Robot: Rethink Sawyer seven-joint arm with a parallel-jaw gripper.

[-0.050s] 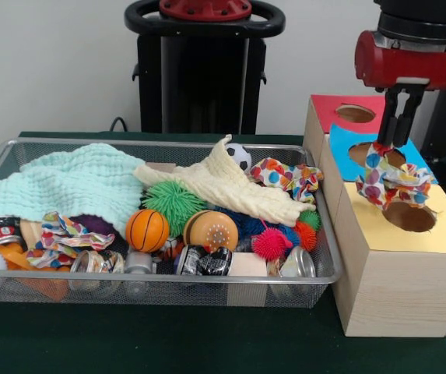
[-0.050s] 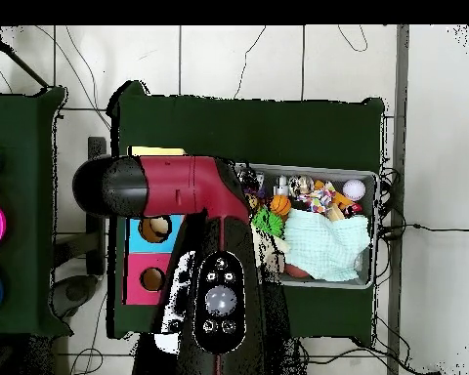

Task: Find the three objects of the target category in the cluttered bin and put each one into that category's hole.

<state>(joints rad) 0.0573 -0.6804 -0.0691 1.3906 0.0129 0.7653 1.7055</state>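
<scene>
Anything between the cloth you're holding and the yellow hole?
Nothing: in the front view the dotted cloth hangs from the gripper directly above the yellow hole.

Black two-finger gripper (image 1: 395, 139) on red-black arm hangs over wooden box with red, blue, yellow top panels (image 1: 398, 292), pinching multicoloured polka-dot cloth (image 1: 390, 181) above blue panel hole and yellow panel hole (image 1: 409, 216). Wire mesh bin (image 1: 5, 156) left of box holds mint green knitted cloth (image 1: 63, 185), cream cloth (image 1: 226, 187), small orange basketball (image 1: 146, 230), green spiky ball (image 1: 173, 204).
</scene>
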